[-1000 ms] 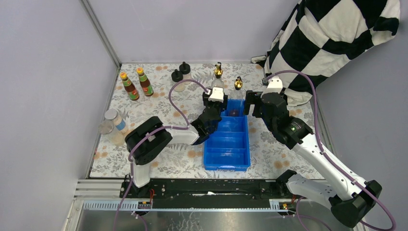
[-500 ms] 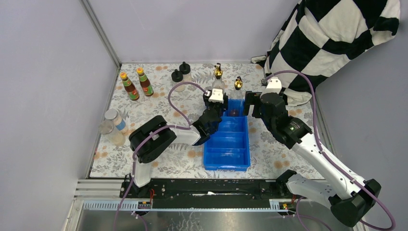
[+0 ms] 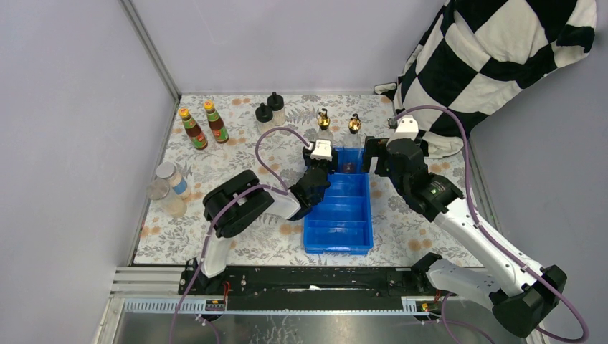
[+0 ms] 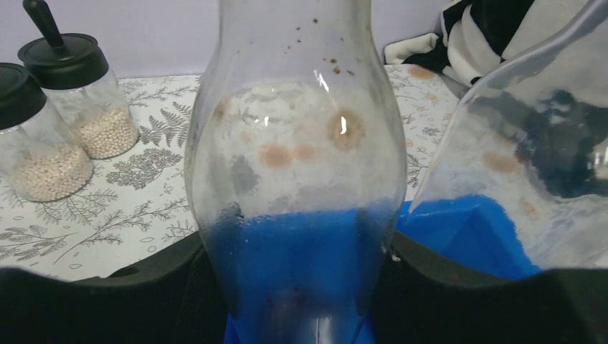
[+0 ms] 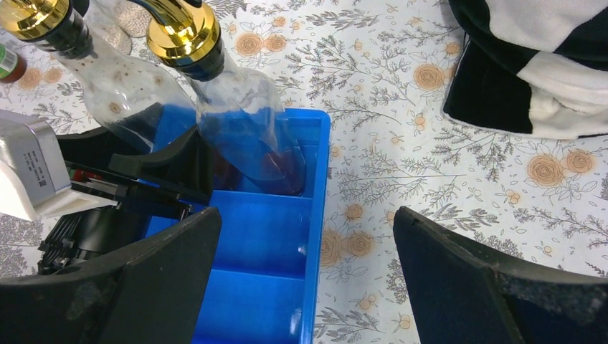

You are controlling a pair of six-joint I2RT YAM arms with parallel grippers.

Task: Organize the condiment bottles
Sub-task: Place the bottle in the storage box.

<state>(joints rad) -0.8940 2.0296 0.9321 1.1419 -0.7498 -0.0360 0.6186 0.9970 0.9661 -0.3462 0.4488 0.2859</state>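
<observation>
Top view: the left gripper (image 3: 322,142) clasps a clear gold-spouted bottle (image 3: 324,120) at the far left corner of the blue tray (image 3: 337,240). A second gold-spouted bottle (image 3: 354,127) stands just beside it, in the tray's far compartment. The right gripper (image 3: 378,149) hovers near that end.

Left wrist view: black fingers (image 4: 172,287) press both sides of the glass bottle.

Right wrist view: the right fingers (image 5: 143,287) gape wide, holding nothing, over the tray's right edge.

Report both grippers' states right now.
Left gripper: closed on a tall clear gold-spouted bottle.
Right gripper: open, holding nothing.
</observation>
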